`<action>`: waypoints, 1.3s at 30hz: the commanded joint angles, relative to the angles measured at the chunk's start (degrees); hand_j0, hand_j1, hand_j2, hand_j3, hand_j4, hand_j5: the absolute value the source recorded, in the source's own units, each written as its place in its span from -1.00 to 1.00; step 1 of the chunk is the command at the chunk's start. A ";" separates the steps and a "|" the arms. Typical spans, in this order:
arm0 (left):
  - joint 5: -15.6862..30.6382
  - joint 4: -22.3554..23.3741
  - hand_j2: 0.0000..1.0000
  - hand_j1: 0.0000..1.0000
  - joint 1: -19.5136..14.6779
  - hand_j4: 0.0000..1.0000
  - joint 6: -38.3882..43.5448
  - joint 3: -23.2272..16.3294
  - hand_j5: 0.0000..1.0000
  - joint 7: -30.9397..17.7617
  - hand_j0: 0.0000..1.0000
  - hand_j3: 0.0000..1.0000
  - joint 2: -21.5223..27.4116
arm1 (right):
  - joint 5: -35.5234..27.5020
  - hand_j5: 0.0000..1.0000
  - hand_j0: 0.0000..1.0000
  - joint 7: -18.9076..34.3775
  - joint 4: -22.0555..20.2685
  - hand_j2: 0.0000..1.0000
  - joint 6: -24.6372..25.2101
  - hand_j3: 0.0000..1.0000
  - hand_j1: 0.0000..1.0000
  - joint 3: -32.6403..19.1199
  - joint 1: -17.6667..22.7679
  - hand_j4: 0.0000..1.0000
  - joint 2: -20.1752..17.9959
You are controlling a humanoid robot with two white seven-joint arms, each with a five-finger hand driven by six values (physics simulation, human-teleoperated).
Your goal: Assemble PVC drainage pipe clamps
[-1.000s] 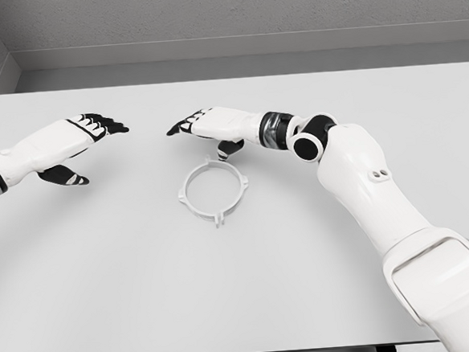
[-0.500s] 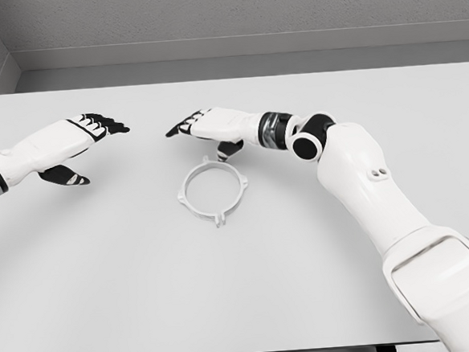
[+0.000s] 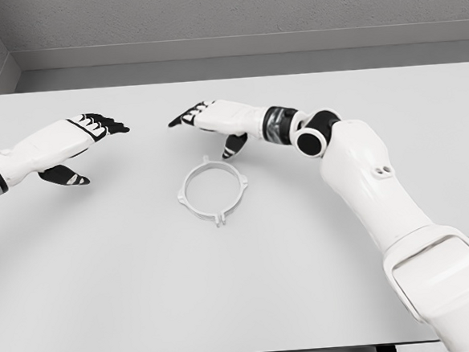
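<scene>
A white ring-shaped pipe clamp (image 3: 212, 190) with small tabs around its rim lies flat on the white table (image 3: 130, 296), near the middle. My right hand (image 3: 212, 125) hovers just behind the ring, palm down, fingers spread and holding nothing; its thumb hangs over the ring's far edge. My left hand (image 3: 79, 142) floats over the table's left side, well apart from the ring, fingers relaxed and open, also holding nothing.
The right arm (image 3: 364, 183) stretches diagonally from the lower right across the table's right half. A grey wall runs behind the table's far edge.
My right hand has lifted slightly and drifted a little right and back from the ring. The left hand and the ring have not moved.
</scene>
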 commanded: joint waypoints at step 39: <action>0.47 -2.47 1.00 1.00 -0.26 1.00 0.09 -2.79 1.00 -0.05 1.00 1.00 -7.04 | -13.99 1.00 1.00 2.45 -47.82 1.00 0.12 1.00 1.00 -7.11 32.43 1.00 -18.27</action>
